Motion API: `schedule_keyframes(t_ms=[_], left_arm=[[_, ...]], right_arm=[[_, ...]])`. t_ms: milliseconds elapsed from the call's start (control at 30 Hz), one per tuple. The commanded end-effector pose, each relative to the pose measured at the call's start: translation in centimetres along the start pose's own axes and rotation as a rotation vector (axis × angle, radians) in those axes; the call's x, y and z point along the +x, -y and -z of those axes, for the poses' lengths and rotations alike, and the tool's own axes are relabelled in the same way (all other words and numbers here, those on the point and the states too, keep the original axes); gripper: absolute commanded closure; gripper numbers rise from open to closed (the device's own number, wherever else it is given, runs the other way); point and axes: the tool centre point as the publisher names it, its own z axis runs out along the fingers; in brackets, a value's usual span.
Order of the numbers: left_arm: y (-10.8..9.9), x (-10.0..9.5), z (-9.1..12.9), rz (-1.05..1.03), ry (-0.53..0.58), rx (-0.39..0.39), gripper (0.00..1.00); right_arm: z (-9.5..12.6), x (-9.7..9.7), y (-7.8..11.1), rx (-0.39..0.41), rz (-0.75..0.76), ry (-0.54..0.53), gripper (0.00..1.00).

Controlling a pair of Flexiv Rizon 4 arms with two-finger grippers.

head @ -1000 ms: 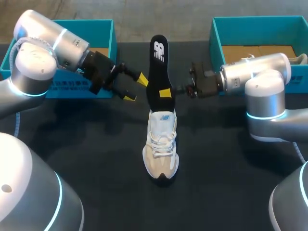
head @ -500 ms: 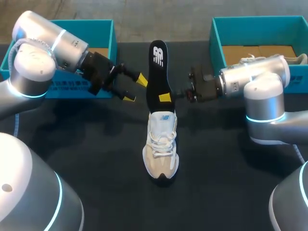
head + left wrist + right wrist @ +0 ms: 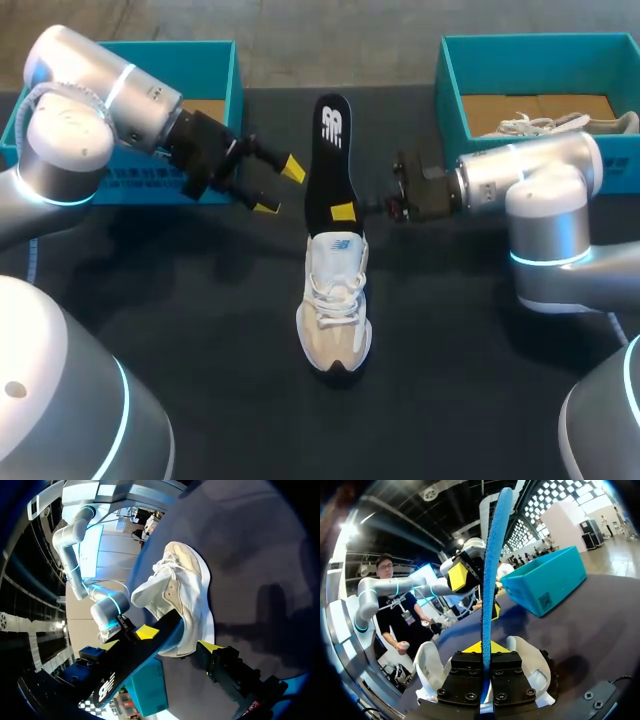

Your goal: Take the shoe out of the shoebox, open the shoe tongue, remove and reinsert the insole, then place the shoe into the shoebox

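Yellow-tipped, your right gripper (image 3: 343, 211) is clamped on the black foam insole (image 3: 328, 150), which stands above the white lace-up sneaker (image 3: 335, 300). Your left gripper (image 3: 280, 188) gapes just left of it. The sneaker stands mid-table, already unboxed. Reinserting the insole and returning the sneaker to a far teal shoebox (image 3: 190, 55) look left to do.

We log the shoe (image 3: 335, 300): matt cream cloth mesh, suede-like panels, woven laces. Insole (image 3: 328, 150) rising from the shoe's heel: matt black top, rough blue foam-like edge. Table (image 3: 470, 380) under the shoe: matt dark surface. Left arm (image 3: 90, 110) and right arm (image 3: 540, 160) flanking the shoe: smooth satin-silver shells.
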Motion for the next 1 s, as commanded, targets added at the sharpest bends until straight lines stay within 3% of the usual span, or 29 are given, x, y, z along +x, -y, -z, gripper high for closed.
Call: schedule_keyframes(t_ms=[33,1000], left_arm=[[0.1,0.2,0.1,-0.001,-0.001,0.001,0.00],[0.1,0.0,-0.3,-0.009,0.010,0.002,0.00]], right_arm=[[-0.3,0.1,0.4,0.004,-0.016,0.008,1.00],[-0.4,1.3,3.5,0.023,-0.106,0.004,1.00]])
